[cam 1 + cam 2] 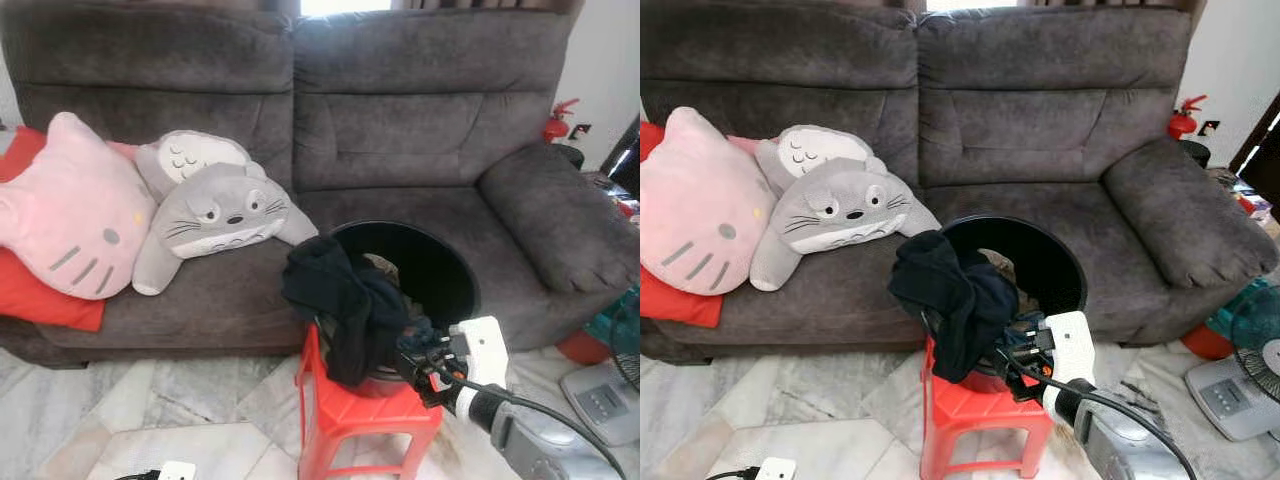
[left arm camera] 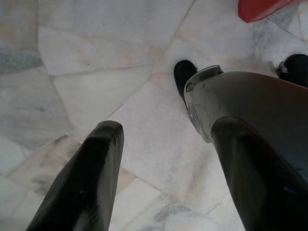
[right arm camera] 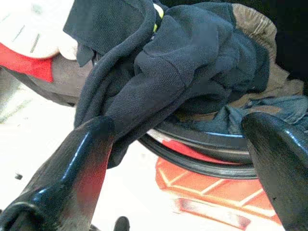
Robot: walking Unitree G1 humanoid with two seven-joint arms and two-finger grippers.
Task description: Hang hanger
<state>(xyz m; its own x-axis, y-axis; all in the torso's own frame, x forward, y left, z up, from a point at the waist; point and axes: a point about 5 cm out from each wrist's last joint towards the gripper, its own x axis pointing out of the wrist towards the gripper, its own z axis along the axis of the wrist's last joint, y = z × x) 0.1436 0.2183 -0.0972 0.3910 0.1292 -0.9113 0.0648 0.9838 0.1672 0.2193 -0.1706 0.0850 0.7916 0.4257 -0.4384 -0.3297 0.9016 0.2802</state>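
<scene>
A black round basket (image 1: 445, 245) stands on a red plastic stool (image 1: 350, 415) in front of the grey sofa (image 1: 420, 130). A dark navy garment (image 1: 345, 300) hangs over the basket's front rim, with jeans (image 3: 269, 108) and brown cloth inside. My right gripper (image 1: 418, 355) is at the basket's front rim, just right of the hanging garment. In the right wrist view it (image 3: 175, 122) is open, the garment (image 3: 183, 62) lying between and beyond its fingers, one finger (image 3: 82, 163) touching the cloth. My left gripper (image 2: 166, 127) hangs open over the marble floor.
A pink cat cushion (image 1: 70, 205) and a grey plush toy (image 1: 215, 215) lie on the sofa's left seat. A fan (image 1: 615, 380) stands at the right, and a red fire extinguisher (image 1: 558, 122) behind the armrest. The white box (image 1: 175, 470) shape over the floor is part of my left gripper.
</scene>
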